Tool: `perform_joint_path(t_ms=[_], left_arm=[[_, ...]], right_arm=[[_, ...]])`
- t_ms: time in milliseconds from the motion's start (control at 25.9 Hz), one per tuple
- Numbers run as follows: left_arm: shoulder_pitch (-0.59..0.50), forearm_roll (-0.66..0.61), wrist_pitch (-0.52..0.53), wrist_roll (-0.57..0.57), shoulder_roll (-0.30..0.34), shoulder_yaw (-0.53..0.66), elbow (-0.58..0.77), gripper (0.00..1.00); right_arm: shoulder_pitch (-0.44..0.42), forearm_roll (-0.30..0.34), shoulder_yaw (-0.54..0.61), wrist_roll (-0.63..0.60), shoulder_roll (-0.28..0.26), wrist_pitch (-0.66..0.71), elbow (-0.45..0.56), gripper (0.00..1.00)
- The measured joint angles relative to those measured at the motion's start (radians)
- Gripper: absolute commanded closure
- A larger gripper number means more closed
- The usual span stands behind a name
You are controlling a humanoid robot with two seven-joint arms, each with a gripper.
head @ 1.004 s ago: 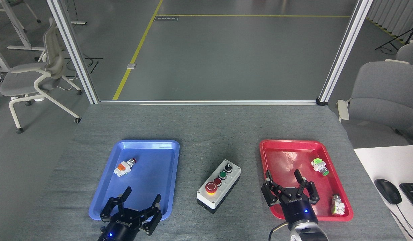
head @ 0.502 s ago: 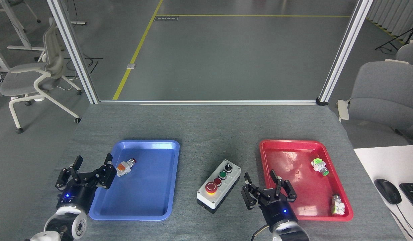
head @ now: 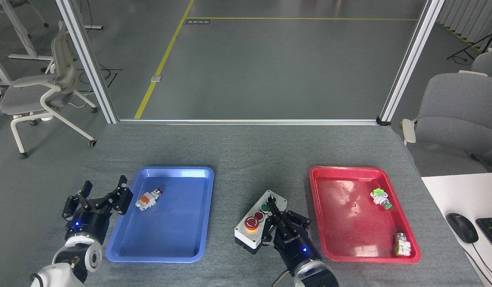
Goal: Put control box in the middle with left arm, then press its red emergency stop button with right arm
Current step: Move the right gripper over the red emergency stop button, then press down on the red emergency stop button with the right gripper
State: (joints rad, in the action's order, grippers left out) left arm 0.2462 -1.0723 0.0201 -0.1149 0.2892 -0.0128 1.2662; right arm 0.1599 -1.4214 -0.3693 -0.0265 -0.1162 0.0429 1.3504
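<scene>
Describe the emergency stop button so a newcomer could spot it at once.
Between the blue tray and the red tray lies the control box, with the right gripper over it. At its near end sits the red emergency stop button: the largest, domed, with a yellow ring beneath, unlike the flat red button beside it.

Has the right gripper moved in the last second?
Yes. The right gripper has shifted left, off the red tray and over the control box.

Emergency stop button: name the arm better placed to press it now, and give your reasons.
Right. The right gripper is over the control box, just beside the red emergency stop button. The left gripper sits beyond the blue tray's left edge.
</scene>
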Motion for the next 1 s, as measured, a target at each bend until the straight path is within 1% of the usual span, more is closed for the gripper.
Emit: perform_joint_path(t_ms=[193, 386, 811, 1004], left_arm=[[0.002, -0.001, 0.001, 0.011, -0.004, 0.0, 0.0, 0.01], [0.003, -0.002, 0.003, 0.013, -0.005, 0.001, 0.0, 0.01], [0.001, -0.003, 0.01, 0.016, -0.003, -0.001, -0.001, 0.01], [-0.007, -0.003, 0.013, 0.015, -0.008, -0.009, -0.001, 0.01]], right_arm=[[0.012, -0.053, -0.031, 0.009, 0.015, 0.0, -0.027, 1.0], [0.018, -0.074, -0.042, 0.011, 0.027, 0.0, -0.046, 1.0], [0.053, -0.088, -0.081, 0.006, 0.043, -0.002, -0.177, 1.0], [0.057, -0.091, -0.092, -0.012, 0.041, -0.004, -0.204, 1.0]])
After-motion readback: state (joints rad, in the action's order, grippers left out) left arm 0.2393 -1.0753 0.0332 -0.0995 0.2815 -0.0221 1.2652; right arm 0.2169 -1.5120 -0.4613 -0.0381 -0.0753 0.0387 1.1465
